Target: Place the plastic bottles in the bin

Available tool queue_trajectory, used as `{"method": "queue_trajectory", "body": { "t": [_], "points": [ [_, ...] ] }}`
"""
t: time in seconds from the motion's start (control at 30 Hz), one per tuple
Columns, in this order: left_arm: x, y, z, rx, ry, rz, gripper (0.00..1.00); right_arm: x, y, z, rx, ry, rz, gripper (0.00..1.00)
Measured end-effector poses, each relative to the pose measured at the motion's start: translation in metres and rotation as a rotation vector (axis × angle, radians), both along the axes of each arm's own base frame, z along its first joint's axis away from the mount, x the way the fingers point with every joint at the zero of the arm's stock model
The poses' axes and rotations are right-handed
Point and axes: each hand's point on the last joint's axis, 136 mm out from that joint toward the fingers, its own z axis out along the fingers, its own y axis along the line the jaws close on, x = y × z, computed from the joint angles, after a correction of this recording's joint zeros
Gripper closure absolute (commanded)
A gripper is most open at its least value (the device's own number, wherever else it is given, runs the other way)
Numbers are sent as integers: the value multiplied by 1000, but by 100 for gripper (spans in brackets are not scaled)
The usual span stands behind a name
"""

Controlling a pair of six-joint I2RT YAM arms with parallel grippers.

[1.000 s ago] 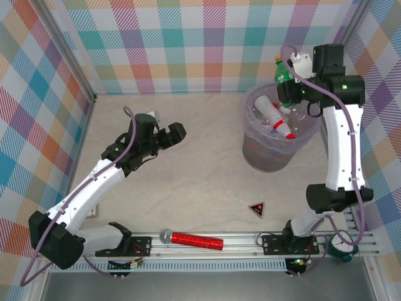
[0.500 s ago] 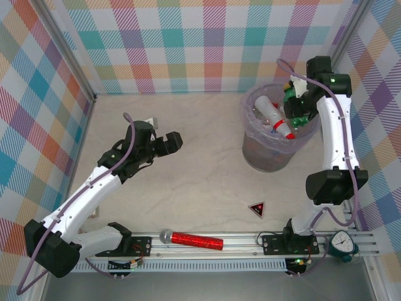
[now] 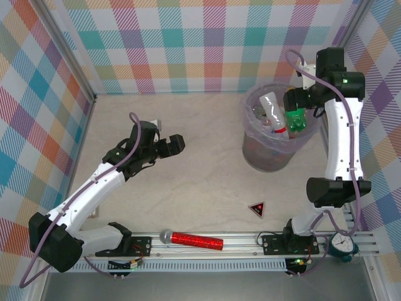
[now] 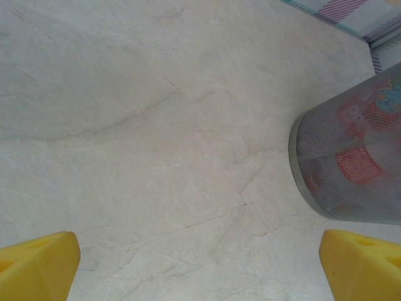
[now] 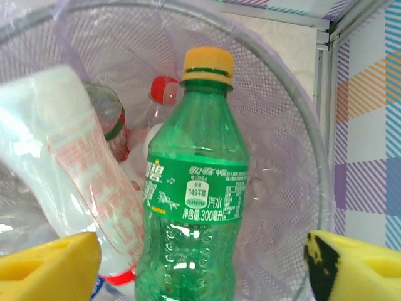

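1. Right wrist view: the right gripper (image 5: 200, 266) is spread. Its yellow pads (image 5: 50, 263) sit in the bottom corners of the frame, with a gap on each side of the green bottle (image 5: 197, 188) standing upright between them, yellow cap toward the top.
2. Just left of it in the frame leans a clear bottle with a red label (image 5: 81, 169). Both sit inside the netted wall of the bin (image 5: 294, 144).
3. From the top external camera, the bin is in the upper right of the frame. The right gripper reaches over its far rim, and the green bottle is at the right side of the opening. Whether that bottle rests on the heap or is on its way down, I cannot tell.
4. The left gripper (image 3: 177, 143) is left of centre, jaws wide with nothing between them. It hangs over the bare table (image 3: 207, 182), well apart from the bin.
5. Along the bottom of the frame lie the red microphone (image 3: 191, 239) and the dark triangle (image 3: 255, 209); neither belongs in the bin.
6. The step in hand looks like starting to close on the green bottle. Every bottle I can make out is inside the bin, so the task seems close to done. The next move calls for lifting the right gripper straight up, clear of the rim and without snagging the liner.
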Motion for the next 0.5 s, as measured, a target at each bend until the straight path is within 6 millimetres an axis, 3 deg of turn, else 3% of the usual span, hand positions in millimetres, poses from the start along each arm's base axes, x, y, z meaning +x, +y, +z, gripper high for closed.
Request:
{"method": "queue_trajectory", "body": {
  "t": [0.2,0.5],
  "points": [
    [-1,1,3,-2,-9,3,3,23,3,-23,37,37,-17,41],
    [-2,2,7,-6,-21,2,3,31,13,-56,120,49,-2,46]
  ]
}}
